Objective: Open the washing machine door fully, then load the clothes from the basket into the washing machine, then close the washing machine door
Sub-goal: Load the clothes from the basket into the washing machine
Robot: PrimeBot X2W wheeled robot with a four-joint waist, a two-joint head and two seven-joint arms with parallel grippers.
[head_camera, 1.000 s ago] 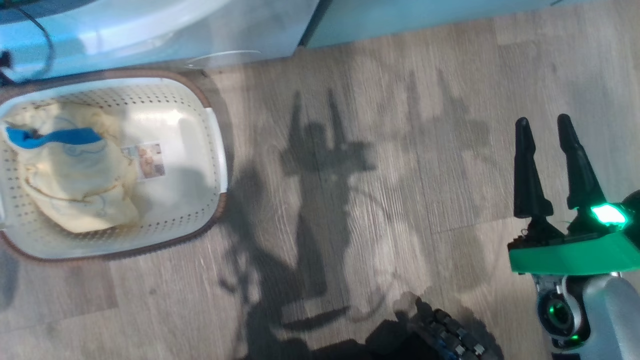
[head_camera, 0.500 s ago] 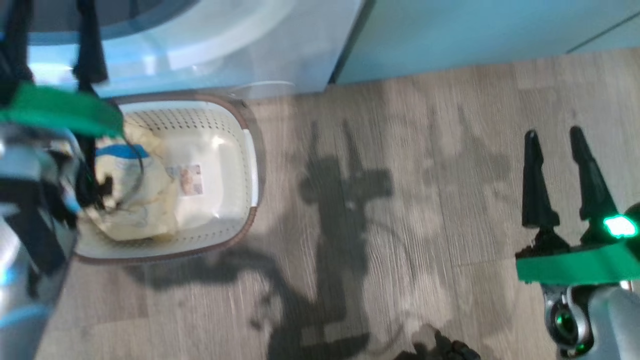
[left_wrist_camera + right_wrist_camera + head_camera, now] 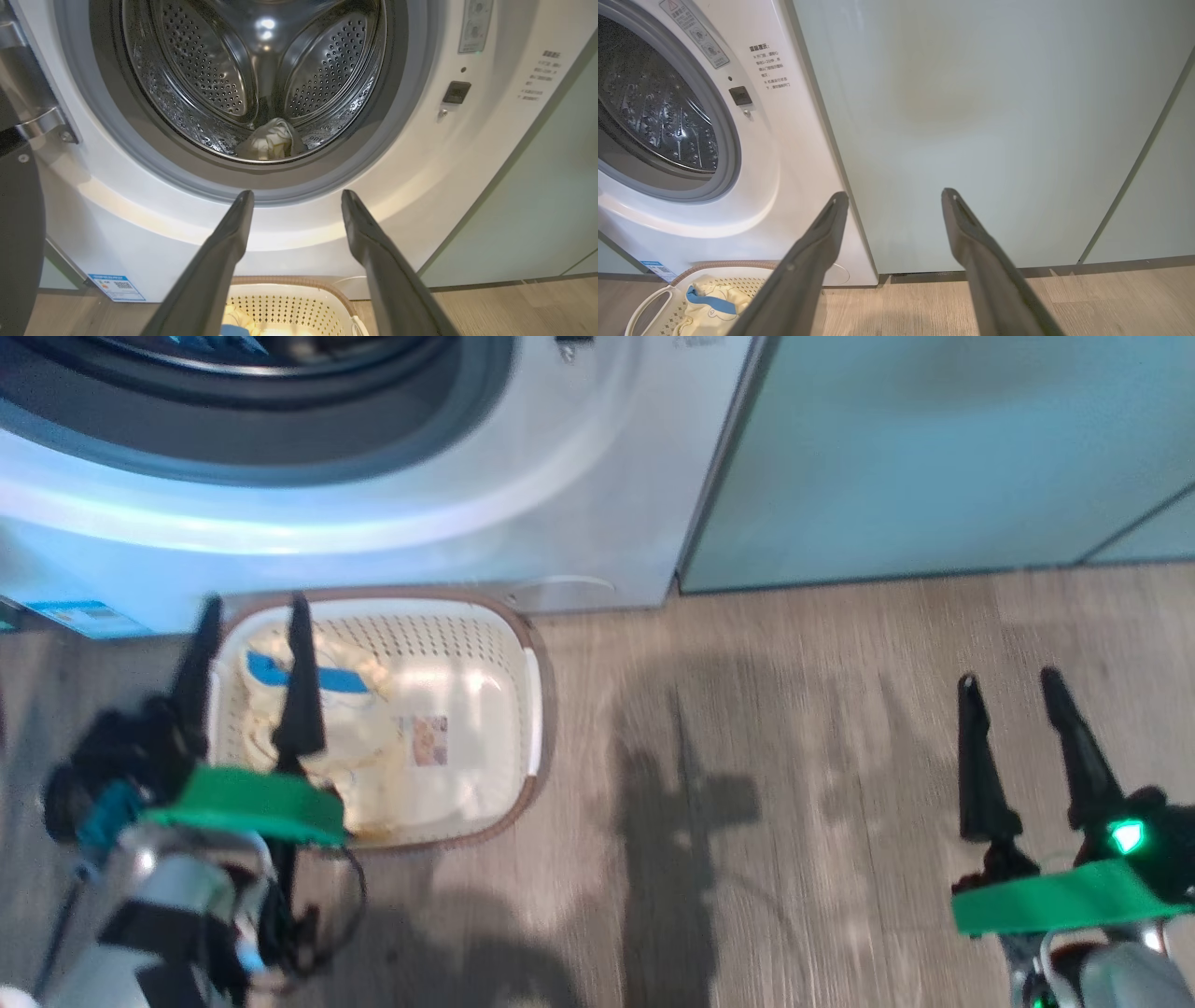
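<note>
Here the left jaws hang wide and empty over the left edge of the basket (image 3: 485,644), which holds the clothes (image 3: 373,756) just before the washing machine (image 3: 579,513), while the right jaws gape empty well to its right.

Pale green cabinet doors (image 3: 994,116), grey wood-plank floor (image 3: 840,709), dark shadow (image 3: 672,803) across the planks

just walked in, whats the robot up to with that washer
The robot is loading laundry. The washing machine door stands swung open at the left, and one pale garment lies in the steel drum of the washing machine. The left gripper hovers open and empty above the basket, where yellow clothes lie. The right gripper hangs open over the floor to the side.
</note>
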